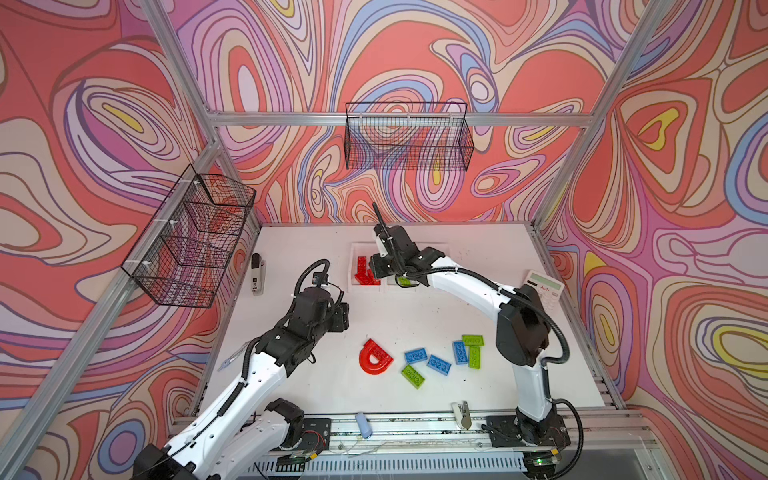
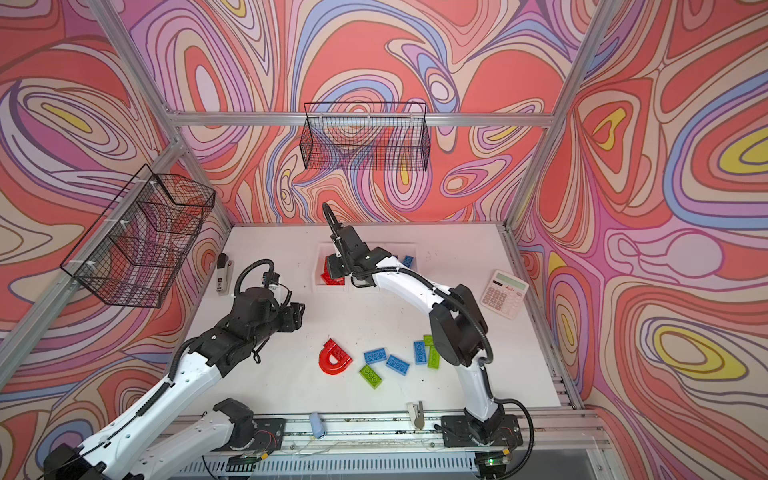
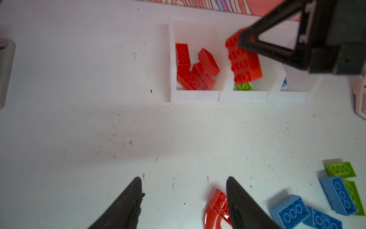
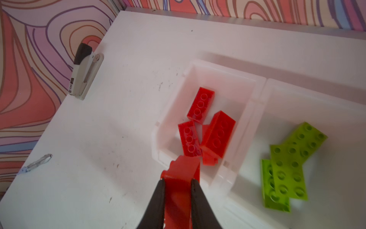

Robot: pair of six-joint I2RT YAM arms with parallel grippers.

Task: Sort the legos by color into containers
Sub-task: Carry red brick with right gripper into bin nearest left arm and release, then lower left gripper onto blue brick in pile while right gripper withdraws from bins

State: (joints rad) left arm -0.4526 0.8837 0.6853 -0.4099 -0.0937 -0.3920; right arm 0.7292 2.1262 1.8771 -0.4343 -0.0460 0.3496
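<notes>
Right wrist view, unlike top views, shows right end effector (image 4: 177, 183) clamping a red brick (image 4: 184, 168) above the containers (image 4: 227, 83). Table (image 1: 415, 316) holds three blue bricks (image 1: 416, 356), three green bricks (image 1: 412, 377), one red arch (image 1: 375, 357); left end effector (image 3: 184, 178) spread, empty.

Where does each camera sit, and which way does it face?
Top views: high over the front rail, facing down at the table; left arm and right arm show.
Left wrist: faces across the table toward the white bins; open left end effector shows.
Right wrist: above the red-brick bin, facing down; right end effector grips a red brick.
Shared: both wrist views show that bin and brick.
</notes>
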